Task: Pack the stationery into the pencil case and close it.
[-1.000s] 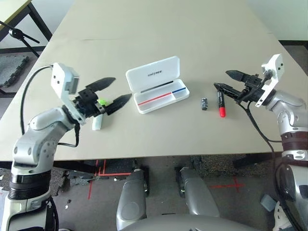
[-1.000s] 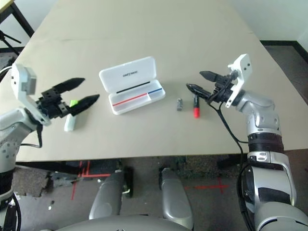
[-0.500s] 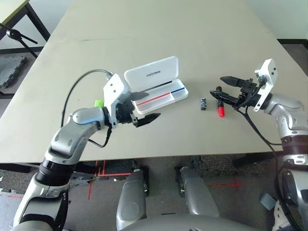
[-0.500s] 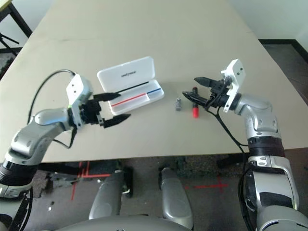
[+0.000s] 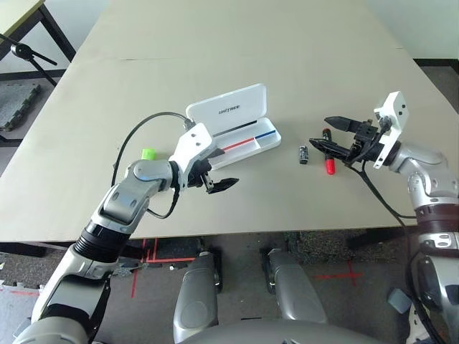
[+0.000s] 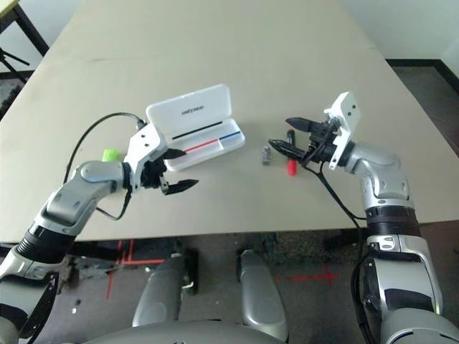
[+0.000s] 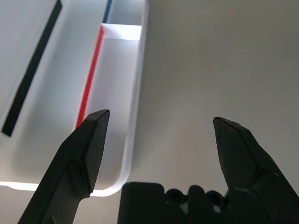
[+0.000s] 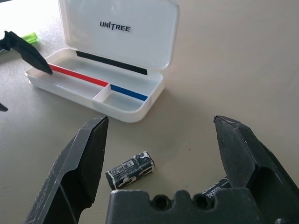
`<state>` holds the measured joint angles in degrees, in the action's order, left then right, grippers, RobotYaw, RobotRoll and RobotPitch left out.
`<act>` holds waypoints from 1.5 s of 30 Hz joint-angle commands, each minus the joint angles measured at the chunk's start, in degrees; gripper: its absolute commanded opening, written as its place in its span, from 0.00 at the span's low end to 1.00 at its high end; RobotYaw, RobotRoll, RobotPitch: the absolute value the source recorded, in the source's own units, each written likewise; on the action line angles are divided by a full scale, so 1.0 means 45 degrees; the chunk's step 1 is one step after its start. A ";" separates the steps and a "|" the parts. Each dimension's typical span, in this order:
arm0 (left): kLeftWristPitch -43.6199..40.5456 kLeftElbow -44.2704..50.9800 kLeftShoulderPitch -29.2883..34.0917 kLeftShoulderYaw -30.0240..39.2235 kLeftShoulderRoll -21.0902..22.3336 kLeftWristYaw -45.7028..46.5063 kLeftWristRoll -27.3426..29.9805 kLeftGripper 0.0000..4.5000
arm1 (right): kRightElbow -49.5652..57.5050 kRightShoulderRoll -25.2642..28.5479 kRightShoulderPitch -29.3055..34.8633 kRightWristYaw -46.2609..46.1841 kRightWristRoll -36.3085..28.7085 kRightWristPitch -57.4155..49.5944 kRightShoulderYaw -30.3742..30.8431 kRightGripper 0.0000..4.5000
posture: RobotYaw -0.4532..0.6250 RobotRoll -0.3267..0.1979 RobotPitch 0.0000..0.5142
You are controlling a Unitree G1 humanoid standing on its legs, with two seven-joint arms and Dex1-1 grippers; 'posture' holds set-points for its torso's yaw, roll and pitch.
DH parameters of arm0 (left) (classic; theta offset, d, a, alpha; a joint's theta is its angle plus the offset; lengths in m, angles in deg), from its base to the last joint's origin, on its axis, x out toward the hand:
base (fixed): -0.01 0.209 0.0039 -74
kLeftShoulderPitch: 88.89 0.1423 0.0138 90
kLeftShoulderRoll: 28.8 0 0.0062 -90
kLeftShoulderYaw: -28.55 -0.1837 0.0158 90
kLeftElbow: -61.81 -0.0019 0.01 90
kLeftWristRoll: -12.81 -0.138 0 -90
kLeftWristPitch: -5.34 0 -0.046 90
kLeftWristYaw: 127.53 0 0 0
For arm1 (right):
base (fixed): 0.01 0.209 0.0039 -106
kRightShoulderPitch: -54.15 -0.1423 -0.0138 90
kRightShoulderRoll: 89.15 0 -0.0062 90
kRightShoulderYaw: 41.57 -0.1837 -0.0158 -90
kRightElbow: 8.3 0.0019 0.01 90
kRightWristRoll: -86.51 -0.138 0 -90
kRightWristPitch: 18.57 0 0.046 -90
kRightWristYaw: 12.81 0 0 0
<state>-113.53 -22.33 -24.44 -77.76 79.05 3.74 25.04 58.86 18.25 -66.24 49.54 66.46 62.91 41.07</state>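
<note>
"Where's the pencil case [image 8: 117, 65] from your left gripper [image 7: 161, 154]?"

"I have it lying open on the table [image 5: 308, 208], with one of that gripper's spread fingers over its near corner. Nothing is held."

"And the right gripper [image 8: 161, 154]?"

"My fingers are wide apart there too, above the red-capped marker [image 6: 292, 166]. The small black-and-silver cylinder [image 8: 131, 171] lies just beside the marker, between it and the case."

"The highlighter [image 5: 148, 154]?"

"Beyond my left forearm; I see its lime-green end."

"Do the views differ?"

"My right wrist view shows the cylinder's barcode, which my left wrist view doesn't. The head view gives me the marker's red cap; the right wrist view only its dark barrel."
</note>
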 commanded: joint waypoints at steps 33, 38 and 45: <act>0.1775 -0.0075 -0.0489 0.0043 0.2048 -0.3566 -0.0282 0.01 | 0.1341 0.0301 0.0554 0.0397 -0.0151 -0.0789 0.0397 1.00 | 0.31 0.62 0.35; 0.2881 -0.0084 0.0084 0.0242 0.2298 -0.4493 -0.0029 0.01 | 0.1314 0.0256 0.0525 0.0466 -0.0075 -0.0752 0.0513 1.00 | 0.32 0.62 0.35; 0.3400 -0.0349 0.0490 0.0350 0.2315 -0.4750 -0.0132 0.01 | 0.1488 0.0198 0.0582 0.0468 -0.0041 -0.0775 0.0757 1.00 | 0.32 0.62 0.36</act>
<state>-99.53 -24.00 -22.97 -77.07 88.87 -16.80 24.27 63.96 18.85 -64.34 51.15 65.96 59.78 43.38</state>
